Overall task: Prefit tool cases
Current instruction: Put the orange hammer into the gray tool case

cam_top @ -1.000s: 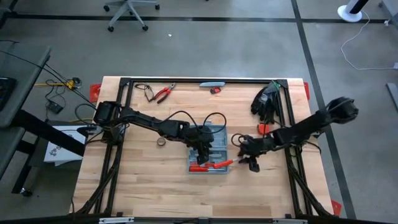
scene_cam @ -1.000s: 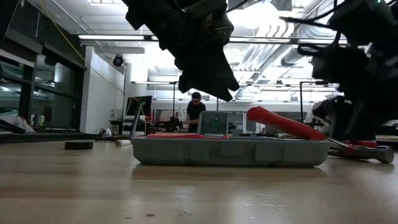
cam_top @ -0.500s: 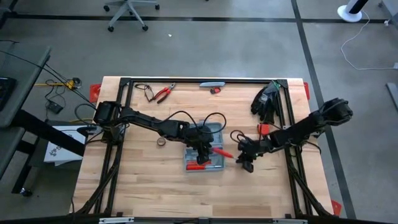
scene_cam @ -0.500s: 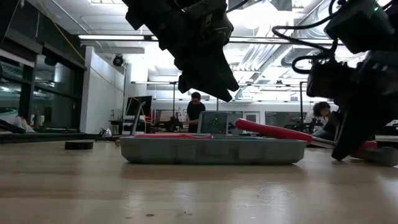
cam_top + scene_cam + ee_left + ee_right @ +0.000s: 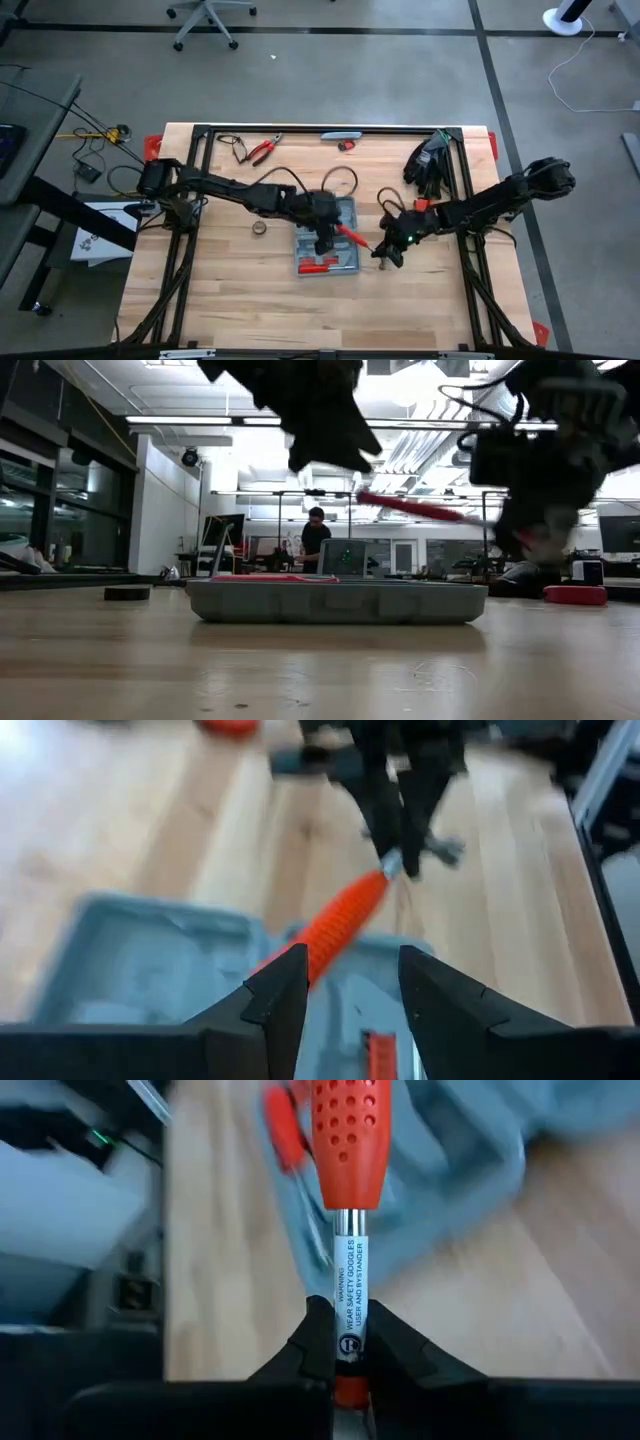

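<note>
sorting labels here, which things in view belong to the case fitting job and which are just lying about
Job: flat grey-blue plastic tool case; red-handled metal-shaft hammer clamped in right tool; left tool open above case.

Lying about: red-handled pliers; small dark tape roll; black gloves.

The only readable text is showing in the right wrist view, on a white label (image 5: 350, 1295) wrapping the metal shank just below the red-handled tool's (image 5: 349, 1140) perforated grip. It is reading "WARNING WEAR SAFETY GOGGLES USER AND BYSTANDER", running along the shank, with a small round symbol beneath it. Nothing legible is appearing elsewhere in any view.
</note>
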Motion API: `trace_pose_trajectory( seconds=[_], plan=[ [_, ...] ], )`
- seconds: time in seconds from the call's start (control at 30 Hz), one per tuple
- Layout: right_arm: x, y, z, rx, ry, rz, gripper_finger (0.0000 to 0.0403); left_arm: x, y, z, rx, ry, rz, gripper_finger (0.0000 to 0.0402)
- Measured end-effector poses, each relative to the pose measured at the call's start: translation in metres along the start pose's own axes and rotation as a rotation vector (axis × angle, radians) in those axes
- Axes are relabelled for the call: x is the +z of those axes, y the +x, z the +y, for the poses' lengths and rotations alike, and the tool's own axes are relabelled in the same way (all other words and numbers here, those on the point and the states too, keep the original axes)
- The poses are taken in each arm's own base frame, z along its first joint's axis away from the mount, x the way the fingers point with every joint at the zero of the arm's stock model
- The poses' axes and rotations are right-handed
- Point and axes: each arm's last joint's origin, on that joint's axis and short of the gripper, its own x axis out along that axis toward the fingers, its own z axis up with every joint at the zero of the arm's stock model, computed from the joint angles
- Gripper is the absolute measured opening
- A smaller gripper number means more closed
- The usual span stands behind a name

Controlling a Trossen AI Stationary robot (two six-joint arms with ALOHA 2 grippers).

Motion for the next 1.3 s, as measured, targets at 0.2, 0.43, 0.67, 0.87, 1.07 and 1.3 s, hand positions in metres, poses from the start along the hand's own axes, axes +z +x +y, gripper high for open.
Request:
trace_pose_trajectory(
  seconds=[0.2,0.43,0.67,0.87,1.07,1.3],
  plan=[
    [0.022,-0.022,0.009,0.147,-0.043,-0.107,0.0023,0.025,-0.043,0.008,0.085,0.139,-0.145,0.0149],
    [0.034,-0.034,0.005,0.218,0.046,-0.108,0.0023,0.028,-0.070,0.001,0.148,0.626,-0.106,0.0151],
    [0.037,-0.031,-0.004,0.216,0.139,-0.068,0.0023,0.023,-0.050,0.001,0.261,0.865,0.142,0.0157],
    [0.049,-0.021,0.001,0.237,0.154,-0.028,0.0023,0.027,-0.030,-0.003,0.224,0.966,0.167,0.0157],
    [0.065,-0.004,0.006,0.248,0.152,0.015,0.0023,0.022,-0.021,-0.008,0.184,1.018,0.195,0.0157],
    [0.082,0.007,0.010,0.271,0.105,0.024,0.0023,0.016,-0.018,-0.009,0.171,0.971,0.236,0.0126]
  ],
)
